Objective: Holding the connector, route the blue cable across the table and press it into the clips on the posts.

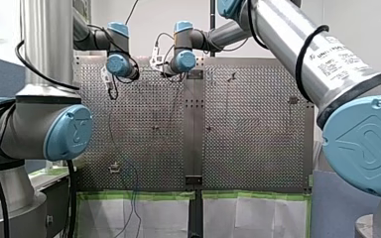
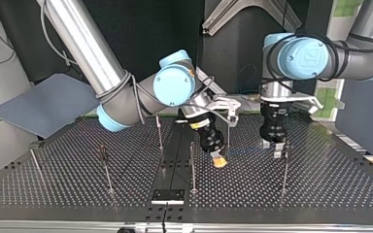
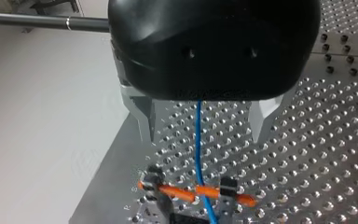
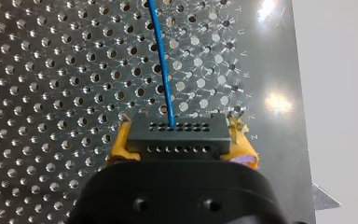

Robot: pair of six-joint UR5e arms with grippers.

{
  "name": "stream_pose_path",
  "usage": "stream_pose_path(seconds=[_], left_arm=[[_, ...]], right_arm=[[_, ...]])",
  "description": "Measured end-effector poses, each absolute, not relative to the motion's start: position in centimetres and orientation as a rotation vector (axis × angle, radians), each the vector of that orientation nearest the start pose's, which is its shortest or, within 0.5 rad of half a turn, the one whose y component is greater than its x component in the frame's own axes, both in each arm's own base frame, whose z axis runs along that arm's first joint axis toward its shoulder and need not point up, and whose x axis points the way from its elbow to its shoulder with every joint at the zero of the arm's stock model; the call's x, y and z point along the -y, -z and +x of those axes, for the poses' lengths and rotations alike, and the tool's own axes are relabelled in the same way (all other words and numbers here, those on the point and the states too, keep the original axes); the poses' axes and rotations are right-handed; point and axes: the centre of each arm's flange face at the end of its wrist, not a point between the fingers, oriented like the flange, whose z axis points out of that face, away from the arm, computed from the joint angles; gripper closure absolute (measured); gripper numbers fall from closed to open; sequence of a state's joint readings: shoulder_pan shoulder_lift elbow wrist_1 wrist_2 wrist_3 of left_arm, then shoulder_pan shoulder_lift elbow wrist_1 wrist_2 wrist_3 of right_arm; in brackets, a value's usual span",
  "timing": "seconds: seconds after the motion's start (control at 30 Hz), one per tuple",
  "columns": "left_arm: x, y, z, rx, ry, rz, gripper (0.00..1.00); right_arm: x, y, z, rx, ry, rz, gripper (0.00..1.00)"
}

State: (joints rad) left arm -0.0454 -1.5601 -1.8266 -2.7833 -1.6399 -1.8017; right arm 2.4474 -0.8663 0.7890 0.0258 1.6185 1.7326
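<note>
Blue cable [image 4: 164,70]: light and limp by judgement; it will not push, so steer it by the rigid connector [image 4: 177,142], which your right claw [image 4: 181,133] clamps tight. Your left claw [image 3: 203,123], at its three o'clock in the top view, stands spread wide, with the cable running loose through the gap.

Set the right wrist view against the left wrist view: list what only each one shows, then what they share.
Only the right wrist view: my right gripper shut on the black connector, yellow pads either side. Only the left wrist view: my left gripper open, its metal fingers apart, and an orange piece across two black clips. Both: the blue cable over the perforated table.
</note>
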Motion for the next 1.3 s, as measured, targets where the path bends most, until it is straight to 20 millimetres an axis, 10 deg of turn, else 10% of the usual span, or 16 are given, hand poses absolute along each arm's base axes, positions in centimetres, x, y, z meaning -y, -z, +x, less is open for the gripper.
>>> stream_pose_path(seconds=[0.3,0.5,0.57,0.7,0.73,1.3], left_arm=[[15.1,-39.9,50.6,-1.451,0.178,-0.193,0.0],[15.1,-39.8,50.8,-1.445,0.19,-0.204,0.39],[15.1,-39.8,50.8,-1.445,0.192,-0.207,0.67],[15.1,-39.8,50.8,-1.443,0.2,-0.215,0.75],[15.0,-39.8,50.8,-1.443,0.201,-0.217,1.0],[14.6,-38.2,50.0,-1.473,0.164,-0.275,1.0]], right_arm=[[39.4,-42.2,67.5,-1.098,2.529,-2.246,1.0],[39.4,-42.3,67.5,-1.097,2.529,-2.243,1.0],[39.4,-42.3,67.5,-1.096,2.528,-2.243,1.0],[39.4,-42.3,67.5,-1.094,2.528,-2.242,1.0],[39.4,-42.3,67.5,-1.094,2.528,-2.242,1.0],[39.2,-42.1,67.6,-1.102,2.513,-2.23,1.0]])
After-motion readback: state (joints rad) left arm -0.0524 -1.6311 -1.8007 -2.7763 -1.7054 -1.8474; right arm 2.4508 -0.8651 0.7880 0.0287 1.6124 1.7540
